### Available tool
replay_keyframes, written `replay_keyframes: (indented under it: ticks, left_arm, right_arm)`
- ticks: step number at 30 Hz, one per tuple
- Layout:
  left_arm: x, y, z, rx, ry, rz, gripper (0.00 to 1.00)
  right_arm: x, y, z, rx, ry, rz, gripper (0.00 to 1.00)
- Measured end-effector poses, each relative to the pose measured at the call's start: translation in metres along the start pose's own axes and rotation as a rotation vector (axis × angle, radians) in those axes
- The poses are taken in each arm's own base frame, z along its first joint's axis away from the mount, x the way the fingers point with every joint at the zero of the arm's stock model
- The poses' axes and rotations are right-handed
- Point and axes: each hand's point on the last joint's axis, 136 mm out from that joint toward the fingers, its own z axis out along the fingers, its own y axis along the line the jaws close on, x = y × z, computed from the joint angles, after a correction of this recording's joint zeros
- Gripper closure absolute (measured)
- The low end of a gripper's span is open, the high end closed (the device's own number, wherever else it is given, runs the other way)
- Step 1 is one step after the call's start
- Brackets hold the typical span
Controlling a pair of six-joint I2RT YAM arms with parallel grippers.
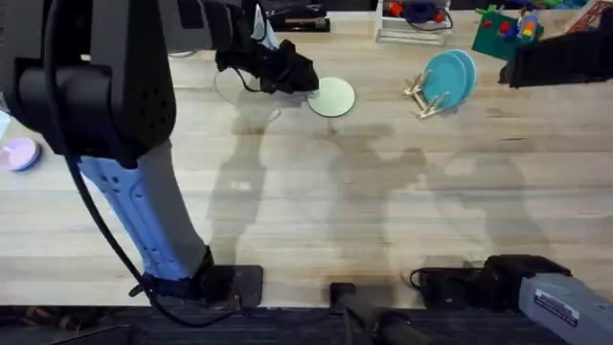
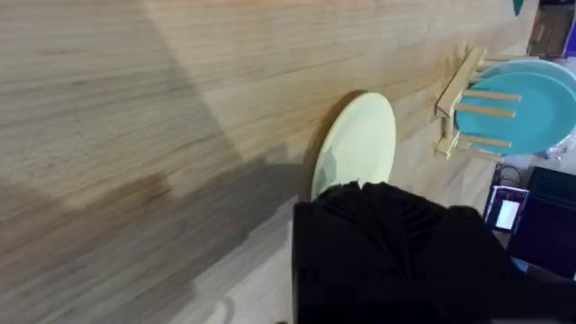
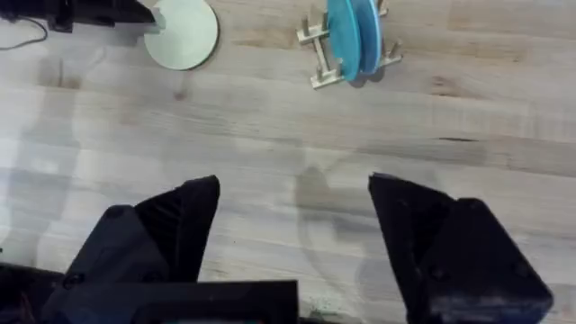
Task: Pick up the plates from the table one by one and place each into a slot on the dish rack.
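Step in hand: judged to be the pick-up of the cream-yellow plate (image 1: 332, 97), which lies flat on the counter (image 1: 316, 201), with the rack some way off along the far side.
Left hand (image 1: 305, 79): at the plate's near-left rim; the left wrist view has its black body over the plate edge. It is clenched on the rim.
Right hand (image 3: 292, 225): released, fingers spread wide, grasping nothing, hanging above bare counter at the far right.
Dish rack (image 1: 423, 98): small wooden dowel rack on the far right of the counter.
Teal-blue plates (image 1: 450, 77): on edge in the rack's slots.
Count, plates: one cream-yellow on the counter; two teal-blue discs appear in the rack, overlapping.
Count, racks: one.
Advice: the fingers should keep the rim pinched firmly while lifting; the plate should be turned on edge and lined up with a free slot beside the teal pair, then lowered between dowels without knocking the light rack.
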Motion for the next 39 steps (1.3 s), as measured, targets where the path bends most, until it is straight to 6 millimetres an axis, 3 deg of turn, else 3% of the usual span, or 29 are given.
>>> replay_keyframes:
  ticks: [9, 24, 29, 39]
  left_arm:
    - [0.008, 0.015, 0.013, 0.014, 0.051, -0.056, 0.961]
    - [0.007, 0.015, 0.015, 0.035, 0.06, -0.08, 0.961]
    - [0.007, 0.015, 0.015, 0.035, 0.06, -0.081, 0.961]
    - [0.007, 0.015, 0.016, 0.035, 0.06, -0.082, 0.96]
  right_arm:
    - [-0.003, 0.0, 0.0, 0.0, -0.012, -0.002, 0.007]
    - [-0.017, 0.01, 0.004, -0.063, -0.046, 0.019, 0.007]
    - [-0.028, 0.021, 0.03, -0.161, 0.007, 0.055, 0.007]
    - [-0.052, 0.061, 0.116, -0.349, 0.148, 0.117, 0.007]
